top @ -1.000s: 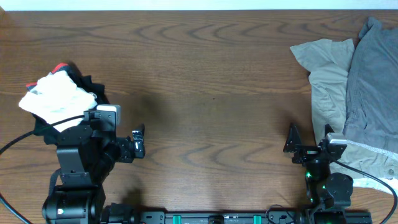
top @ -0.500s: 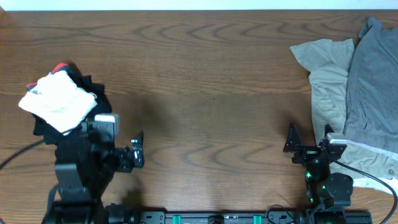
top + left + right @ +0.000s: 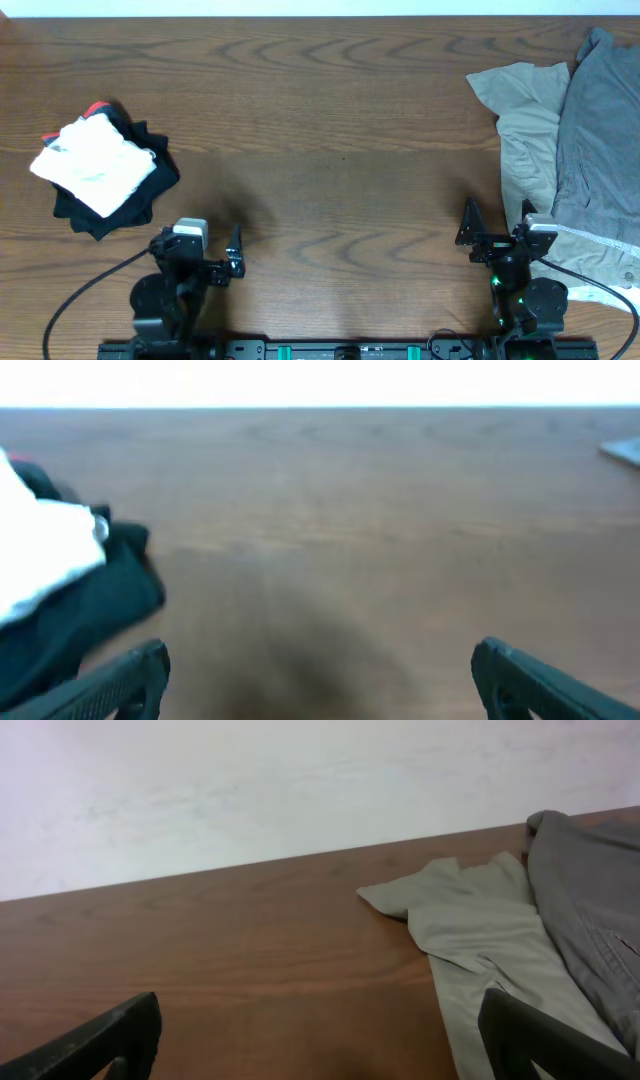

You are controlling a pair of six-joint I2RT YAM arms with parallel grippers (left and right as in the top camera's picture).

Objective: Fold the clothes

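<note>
Wooden table (image 3: 330,110), two arms at the near edge. The left gripper (image 3: 320,655) is near-left and well above bare wood. Its fingers (image 3: 120,680) are spread wide with nothing between them. The right gripper (image 3: 320,1000) is near-right, also spread wide and holding nothing, and it points toward the far edge.

Clothes sit in two groups. On the left is a small stack: a white shirt (image 3: 95,165) folded into a compact bundle lies on top of a black garment (image 3: 150,185), which sticks out on its right and near sides. A bit of red cloth (image 3: 97,107) shows at the far edge of the stack. The stack is just far-left of the left gripper and not touching it.

At the far right a beige garment (image 3: 525,120) is spread loose and wrinkled. A grey garment (image 3: 600,130) lies over its right part and runs to the table's right edge. Neither is folded. The near end of the beige one reaches alongside the right arm's wrist; contact can't be told.

The left wrist view is blurred, so any print on the white shirt probably can't be read from there.
</note>
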